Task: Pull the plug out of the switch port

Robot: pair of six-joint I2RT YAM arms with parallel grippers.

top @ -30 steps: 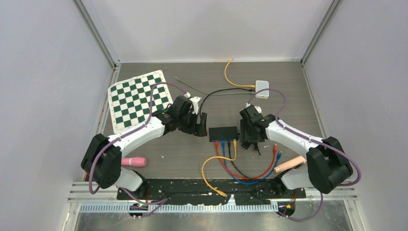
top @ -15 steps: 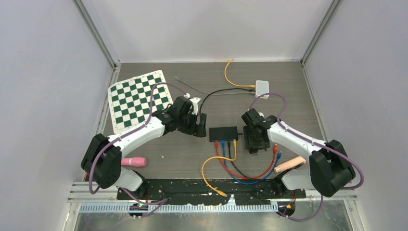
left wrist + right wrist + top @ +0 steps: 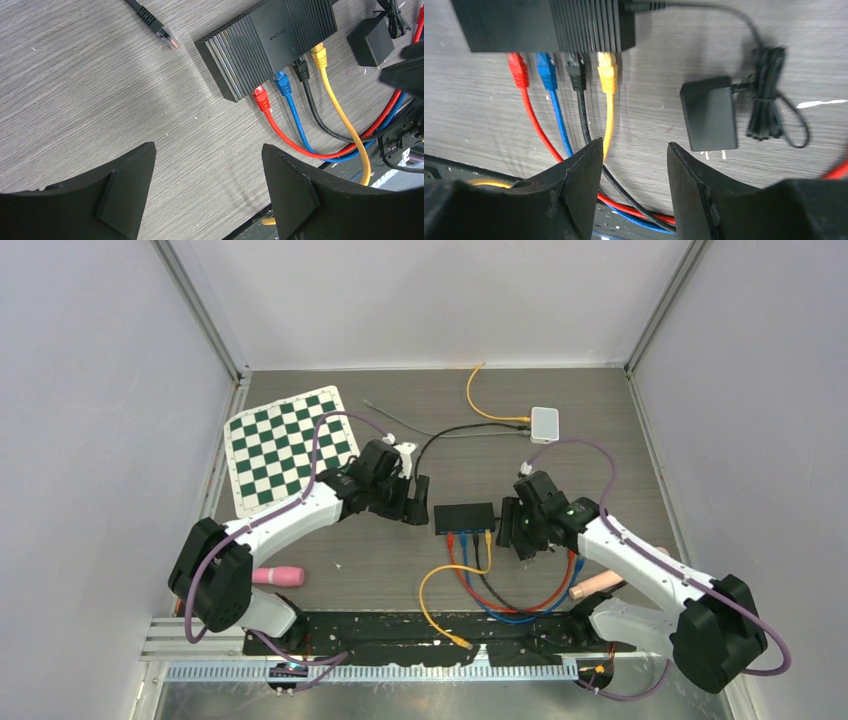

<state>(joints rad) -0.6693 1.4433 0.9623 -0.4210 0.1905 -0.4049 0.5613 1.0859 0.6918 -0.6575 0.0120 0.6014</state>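
On top of a grey wood-grain desk (image 3: pixel 600 420), walled on three sides, two robot arms reach inward from the near edge. A green and white checkered mat (image 3: pixel 285 445) lies at the far left.

Left claw (image 3: pixel 415 502) hovers just left of a small black switch (image 3: pixel 464 516) at the centre of the desk. Seen from its wrist, the left claw (image 3: pixel 206 155) stands wide apart with only bare desk between its fingers. It holds nothing.

Right claw (image 3: pixel 510 525) sits just right of the switch, low over the desk. From its wrist, the right claw (image 3: pixel 634 147) is parted and grips nothing. Its tips are a short way in front of the switch's ports.

A black power adapter (image 3: pixel 709 114) with a bundled cord lies beside the switch on its right. A small white box (image 3: pixel 544 424) sits further back, and a pink cylinder (image 3: pixel 277 576) lies near the left arm's base.

Four plugs are seated side by side in the switch's front: red plug (image 3: pixel 261 97), blue plug (image 3: pixel 283 85), black plug (image 3: pixel 301 70) and yellow plug (image 3: pixel 319 55). Their cables trail toward the near edge. The yellow plug (image 3: pixel 607 70) is the one nearest the right claw. A loose black plug (image 3: pixel 155 25) lies unattached behind the switch.
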